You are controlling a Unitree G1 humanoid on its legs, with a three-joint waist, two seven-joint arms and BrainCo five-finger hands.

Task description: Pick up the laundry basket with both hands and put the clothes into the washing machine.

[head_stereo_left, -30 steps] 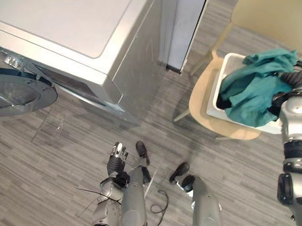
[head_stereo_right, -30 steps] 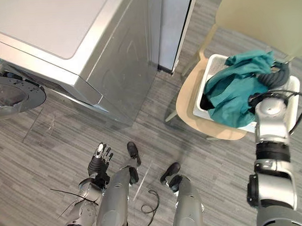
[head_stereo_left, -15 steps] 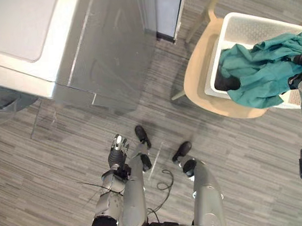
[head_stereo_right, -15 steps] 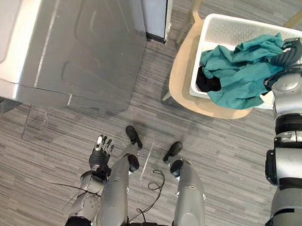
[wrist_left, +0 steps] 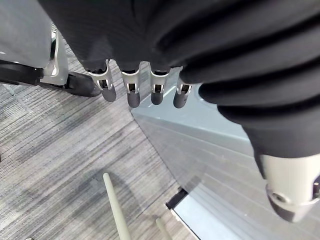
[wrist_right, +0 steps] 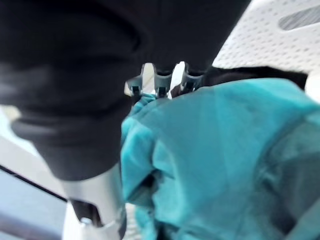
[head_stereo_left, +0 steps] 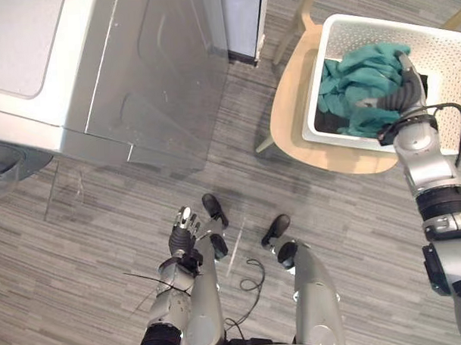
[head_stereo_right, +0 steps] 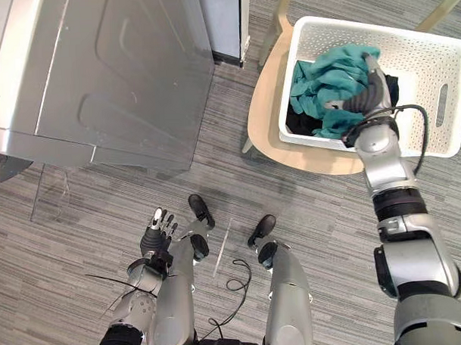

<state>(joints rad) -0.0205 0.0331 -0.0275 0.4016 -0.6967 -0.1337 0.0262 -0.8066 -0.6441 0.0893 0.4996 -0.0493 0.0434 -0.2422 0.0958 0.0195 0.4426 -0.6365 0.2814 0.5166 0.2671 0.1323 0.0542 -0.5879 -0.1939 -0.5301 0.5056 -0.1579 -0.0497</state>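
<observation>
Since earlier, my right robot hand (head_stereo_right: 368, 90) has lowered and opened at the clothes (head_stereo_right: 322, 80) in the laundry basket (head_stereo_right: 427, 56) (grip: I cannot tell). My left robot hand (head_stereo_right: 155, 236) hangs slack, and I judge both belong on opposite rims.

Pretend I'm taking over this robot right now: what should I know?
Left hand: open, hanging low at the robot's side, holding nothing.
Right hand: at the teal clothes in the white laundry basket; grip unclear.
The basket sits on a beige chair, not yet lifted; the washing machine stands to the left.
Left: grasp the basket with both hands, load the clothes.
</observation>
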